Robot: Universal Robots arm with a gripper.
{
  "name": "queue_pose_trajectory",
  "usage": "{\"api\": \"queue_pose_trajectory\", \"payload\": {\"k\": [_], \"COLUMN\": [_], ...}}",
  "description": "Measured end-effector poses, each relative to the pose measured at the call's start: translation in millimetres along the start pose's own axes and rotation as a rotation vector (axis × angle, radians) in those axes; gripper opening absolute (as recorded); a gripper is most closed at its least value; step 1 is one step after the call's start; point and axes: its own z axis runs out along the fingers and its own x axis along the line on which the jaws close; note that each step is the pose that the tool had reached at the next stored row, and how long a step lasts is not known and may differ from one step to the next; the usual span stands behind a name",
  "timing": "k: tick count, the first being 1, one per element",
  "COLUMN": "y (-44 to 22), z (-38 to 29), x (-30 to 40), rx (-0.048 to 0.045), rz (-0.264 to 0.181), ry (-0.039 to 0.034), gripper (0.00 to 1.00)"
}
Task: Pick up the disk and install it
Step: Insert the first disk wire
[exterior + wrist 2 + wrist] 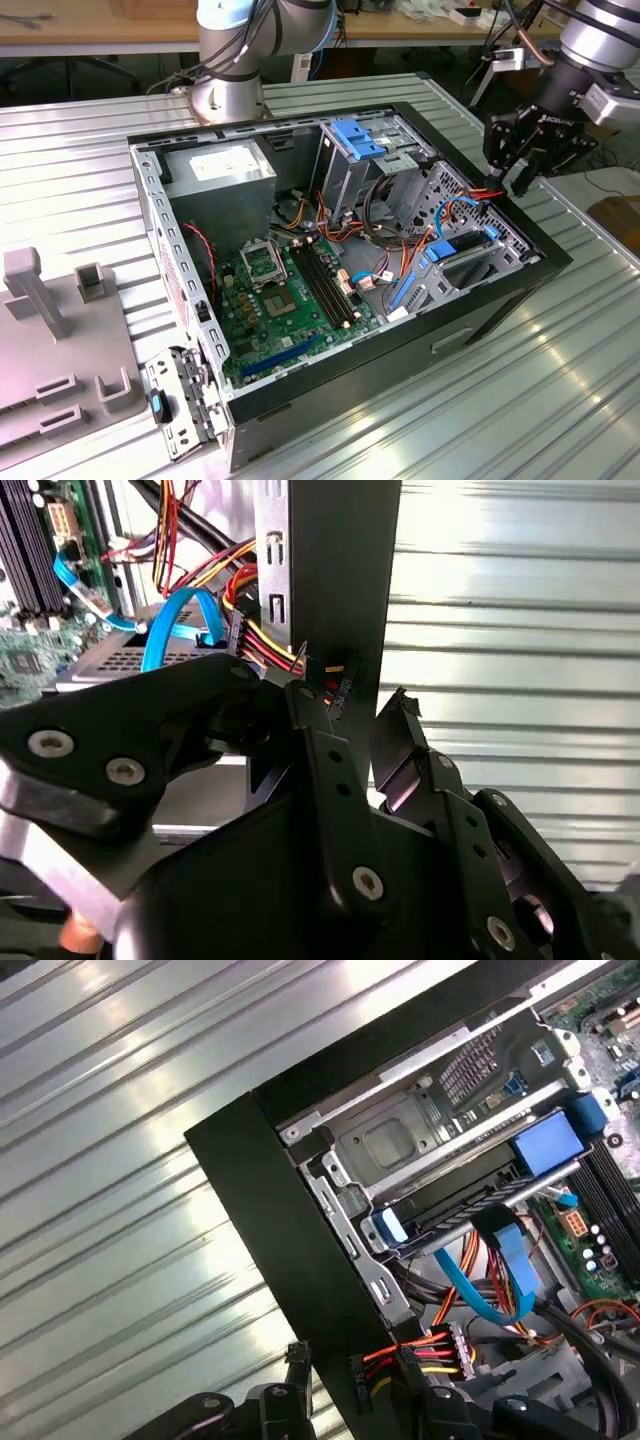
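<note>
one open computer case point(480, 322) on a ribbed metal table point(520, 410), one disk point(465, 1198) sat in the case's drive cage, one gripper point(510, 175) at the case's wall nearby, two fingers point(315, 730) spread either side of it

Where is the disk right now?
The disk sits in the drive cage of the computer case, on the exterior view's right, beside a blue data cable and near the end effector.
</note>
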Motion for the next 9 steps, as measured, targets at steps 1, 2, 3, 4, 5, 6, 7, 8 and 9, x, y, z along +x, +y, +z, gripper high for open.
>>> {"api": "queue_pose_trajectory", "payload": {"k": [1, 2, 3, 4, 5, 6, 7, 8, 9], "y": [0.0, 0.0, 0.0, 0.0, 0.1, 0.9, 3.6, 6.1, 6.2], "z": [0.1, 0.2, -0.7, -2.0, -3.6, -5.4, -5.4, -5.1, -4.3], "x": [0.0, 0.0, 0.0, 0.0, 0.0, 0.0, -2.3, -5.5, -5.7], "rx": [0.0021, 0.0038, 0.0042, 0.0044, 0.0045, 0.0052, 0.0064, 0.0079, 0.0102], "rz": [-0.051, -0.086, -0.092, -0.093, -0.093, -0.093, -0.093, -0.093, -0.093], "ry": [0.0022, 0.0048, 0.0067, 0.0071, 0.0072, 0.0081, 0.0108, 0.0144, 0.0189], "gripper": [0.45, 0.45, 0.45, 0.45, 0.45, 0.45, 0.45, 0.45, 0.45]}}
